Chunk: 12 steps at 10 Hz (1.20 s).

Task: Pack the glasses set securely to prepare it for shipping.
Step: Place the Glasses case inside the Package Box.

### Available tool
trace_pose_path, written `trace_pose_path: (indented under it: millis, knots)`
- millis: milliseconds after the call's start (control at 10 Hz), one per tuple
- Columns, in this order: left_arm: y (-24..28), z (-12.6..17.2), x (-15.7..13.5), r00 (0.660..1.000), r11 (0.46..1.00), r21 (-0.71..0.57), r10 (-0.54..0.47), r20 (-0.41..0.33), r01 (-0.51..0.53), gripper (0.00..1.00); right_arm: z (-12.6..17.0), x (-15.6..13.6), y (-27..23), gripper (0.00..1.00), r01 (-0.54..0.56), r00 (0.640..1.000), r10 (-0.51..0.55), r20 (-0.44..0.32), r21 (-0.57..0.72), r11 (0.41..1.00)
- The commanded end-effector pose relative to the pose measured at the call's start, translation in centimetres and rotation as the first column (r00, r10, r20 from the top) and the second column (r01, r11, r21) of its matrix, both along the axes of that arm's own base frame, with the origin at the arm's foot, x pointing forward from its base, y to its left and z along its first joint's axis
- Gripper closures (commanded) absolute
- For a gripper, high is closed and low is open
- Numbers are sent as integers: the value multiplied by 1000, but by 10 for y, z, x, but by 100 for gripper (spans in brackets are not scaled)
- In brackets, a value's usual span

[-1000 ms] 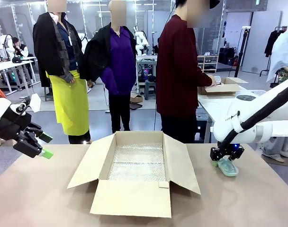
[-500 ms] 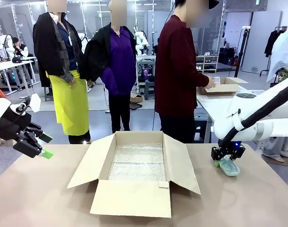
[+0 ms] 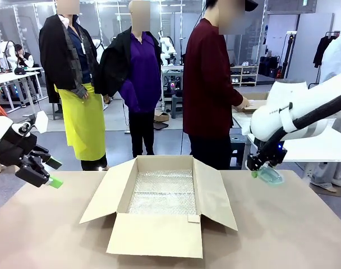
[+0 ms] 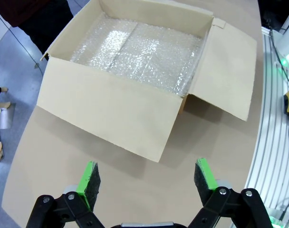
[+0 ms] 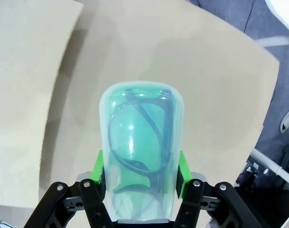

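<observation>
My right gripper (image 3: 261,170) is shut on a mint-green translucent glasses case (image 3: 268,175), held in the air above the table's far right, to the right of the open cardboard box (image 3: 162,204). In the right wrist view the glasses case (image 5: 141,147) sits between the green pads (image 5: 101,174), dark-framed glasses showing inside it. My left gripper (image 3: 49,172) hangs open at the table's left edge, nothing between its fingers. From the left wrist the open gripper (image 4: 147,178) looks down on the table before the box (image 4: 135,61), which is lined with bubble wrap (image 4: 135,52).
The box's flaps (image 3: 156,235) spread outward on all sides over the brown table (image 3: 282,235). A person in a dark red top (image 3: 210,84) stands at the far side, turned toward another table on the right.
My right gripper has lifted the mint-green case off the table and carried it up and slightly back. The left arm has stayed still.
</observation>
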<state>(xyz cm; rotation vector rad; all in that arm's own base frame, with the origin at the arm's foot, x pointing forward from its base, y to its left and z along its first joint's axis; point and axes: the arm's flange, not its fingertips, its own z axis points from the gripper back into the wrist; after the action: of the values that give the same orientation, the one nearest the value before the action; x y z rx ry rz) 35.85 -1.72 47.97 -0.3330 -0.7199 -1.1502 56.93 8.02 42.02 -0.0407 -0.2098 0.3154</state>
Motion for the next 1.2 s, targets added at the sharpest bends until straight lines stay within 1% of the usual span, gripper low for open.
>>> trace_pose_path:
  millis: [0, 100, 200, 300, 400, 500, 600, 700, 800, 1000, 1100]
  knots:
    - [2, 0, 2, 1000, 1000, -14, -24, 4, 24, 0, 8, 1, 10, 100, -73, 997, 73, 8, -20, 997]
    - [2, 0, 2, 1000, 1000, -14, -24, 4, 24, 0, 18, -2, 25, 100, -123, 992, 124, 17, -28, 992]
    - [2, 0, 2, 1000, 1000, -14, -24, 4, 24, 0, 32, -7, 44, 100, -210, 977, 211, 34, -25, 977]
    - [2, 0, 2, 1000, 1000, -14, -24, 4, 24, 0, 47, -11, 69, 100, -325, 945, 326, 36, -25, 945]
    - [2, 0, 2, 1000, 1000, -14, -24, 4, 24, 0, 59, -15, 100, 100, -458, 887, 460, 32, -50, 887]
    - [2, 0, 2, 1000, 1000, -14, -24, 4, 24, 0, 69, -14, 140, 100, -566, 823, 568, 14, -56, 822]
    - [2, 0, 2, 1000, 1000, -14, -24, 4, 24, 0, 73, -12, 173, 100, -649, 759, 651, 12, -59, 758]
    - [2, 0, 2, 1000, 1000, -14, -24, 4, 24, 0, 70, -10, 202, 100, -737, 674, 739, 10, -53, 674]
    - [2, 0, 2, 1000, 1000, -14, -24, 4, 24, 0, 61, -8, 227, 100, -790, 612, 791, -1, -53, 611]
    - [2, 0, 2, 1000, 1000, -14, -24, 4, 24, 0, 42, -3, 273, 100, -855, 513, 857, 54, -59, 515]
    - [2, 0, 2, 1000, 1000, -14, -24, 4, 24, 0, 31, 3, 288, 100, -887, 458, 888, 50, -48, 460]
